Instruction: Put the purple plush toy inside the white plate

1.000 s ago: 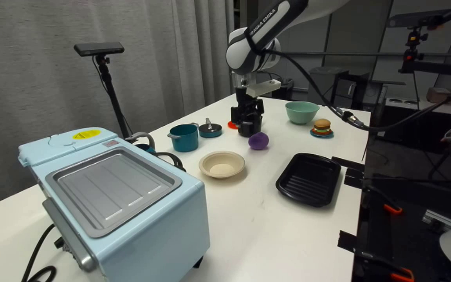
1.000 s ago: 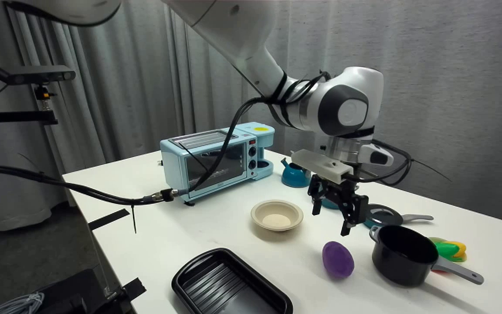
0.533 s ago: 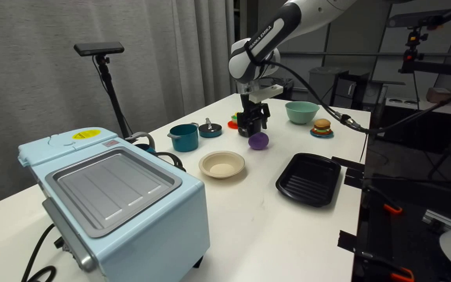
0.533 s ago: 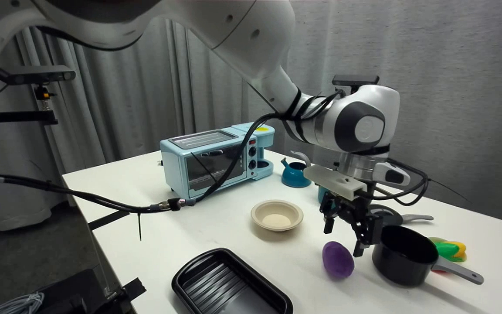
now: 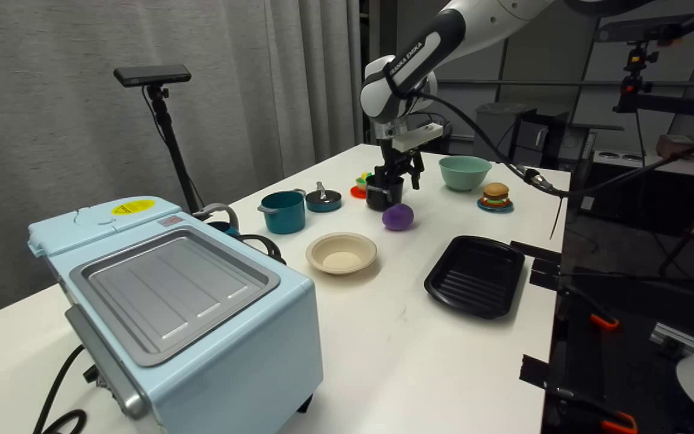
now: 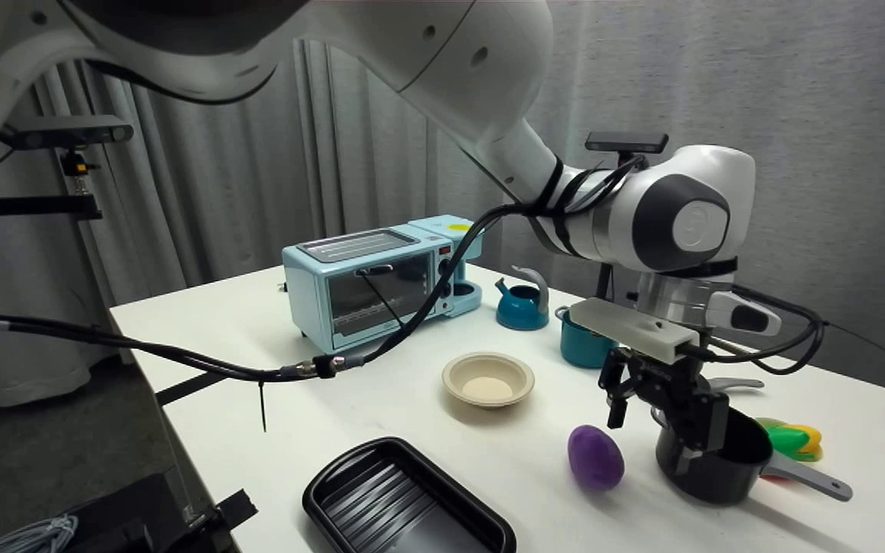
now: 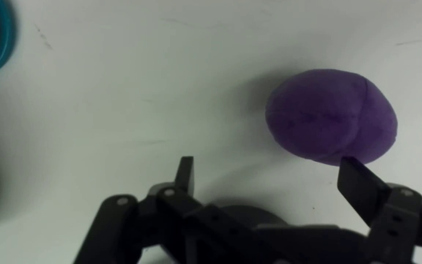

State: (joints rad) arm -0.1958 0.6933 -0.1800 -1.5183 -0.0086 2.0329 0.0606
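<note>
A black pot (image 6: 727, 478) with a gray handle (image 6: 807, 477) stands on the white worktop (image 6: 335, 415). The purple plush toy (image 6: 594, 458) lies on the worktop just beside the pot, with a small gap between. The hand (image 7: 267, 162) hangs right by the pot. Its two fingers (image 7: 361, 187) are spread wide, with just air between them. I cannot tell if the hand touches the pot. The white plate (image 6: 488, 388) sits farther from the pot than the purple plush toy does. So does the black tray (image 6: 412, 503). A green and yellow toy (image 6: 792, 440) is close by the pot. In an exterior view the green bowl (image 5: 465, 175) and the burger toy (image 5: 496, 193), on its blue dish (image 5: 496, 208), are to the right of the pot. The light blue oven (image 5: 244, 355) and the blue kettle (image 6: 522, 310) are well away from the pot.
</note>
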